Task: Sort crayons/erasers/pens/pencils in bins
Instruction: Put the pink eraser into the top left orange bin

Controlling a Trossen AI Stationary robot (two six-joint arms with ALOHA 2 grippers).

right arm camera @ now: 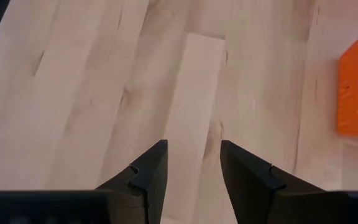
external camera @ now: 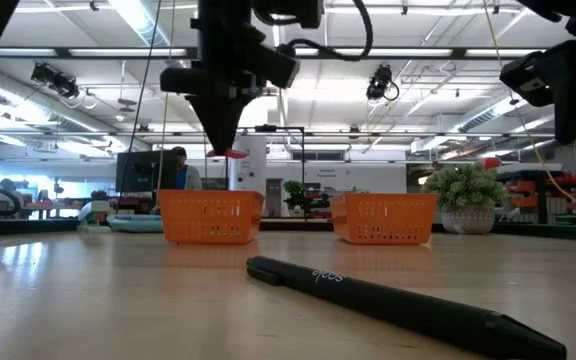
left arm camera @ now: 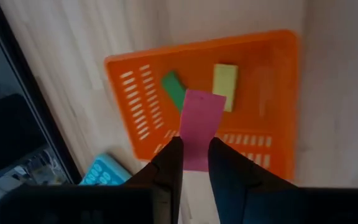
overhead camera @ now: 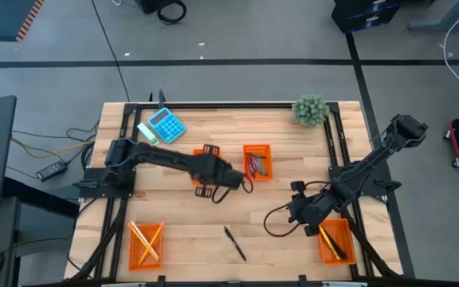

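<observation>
My left gripper [overhead camera: 216, 172] is shut on a pink eraser [left arm camera: 199, 127] and hovers over an orange bin [left arm camera: 135, 93] at mid-table. A green eraser [left arm camera: 174, 90] and a yellow eraser [left arm camera: 225, 86] lie flat in that bin. The low view shows the pink eraser [external camera: 234, 153] well above the bin [external camera: 208, 216]. My right gripper [right arm camera: 194, 167] is open and empty over bare wood, at the table's right [overhead camera: 300, 209]. A black pen [overhead camera: 234, 243] lies flat near the front edge. My left gripper pinches the pink eraser by one end [left arm camera: 196, 159] between its two fingers [left arm camera: 169, 163]. The fingers come from above, pointing down. The eraser sticks out below the fingertips, clear of the bin beneath it.
A second bin [overhead camera: 256, 162] beside the first holds crayons. A bin at front left [overhead camera: 146, 243] holds pencils, and a bin at front right [overhead camera: 335, 241] holds pens. A blue calculator [overhead camera: 166, 125] and a small green plant [overhead camera: 310, 109] stand at the back.
</observation>
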